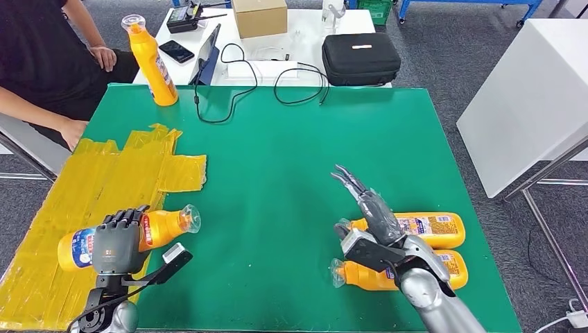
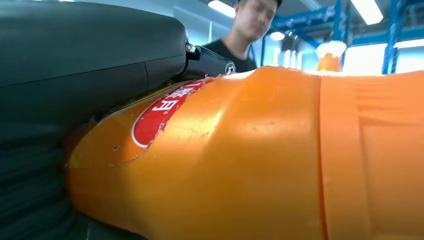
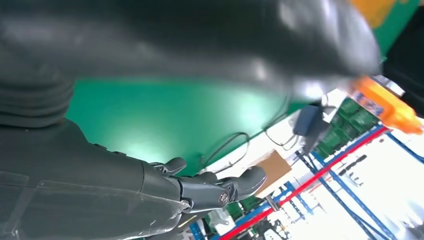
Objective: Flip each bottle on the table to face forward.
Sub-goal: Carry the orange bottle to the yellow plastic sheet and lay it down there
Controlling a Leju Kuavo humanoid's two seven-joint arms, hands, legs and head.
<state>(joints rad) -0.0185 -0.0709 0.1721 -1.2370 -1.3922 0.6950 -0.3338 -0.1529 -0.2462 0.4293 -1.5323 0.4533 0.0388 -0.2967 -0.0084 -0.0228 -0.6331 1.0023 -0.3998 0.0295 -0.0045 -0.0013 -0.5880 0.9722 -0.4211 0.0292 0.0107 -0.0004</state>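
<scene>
Green table mat (image 1: 291,159): left hand (image 1: 118,241) clasps lying bottle (image 1: 132,236) over yellow tape patch (image 1: 90,187); upright bottle (image 1: 152,62) far left corner; right hand (image 1: 371,215), fingers spread, empty, above two lying bottles (image 1: 416,246) at right.

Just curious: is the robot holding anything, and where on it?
The left hand grips a lying orange bottle around its middle. The right hand holds nothing.

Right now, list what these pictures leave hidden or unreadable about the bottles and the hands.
- Head view: left robot hand covers the middle of its bottle.
- Head view: right robot hand and arm hide part of the two lying bottles.
- Left wrist view: bottle label cut off by the hand.
- Right wrist view: blurred thumb hides part of the upright bottle.
</scene>
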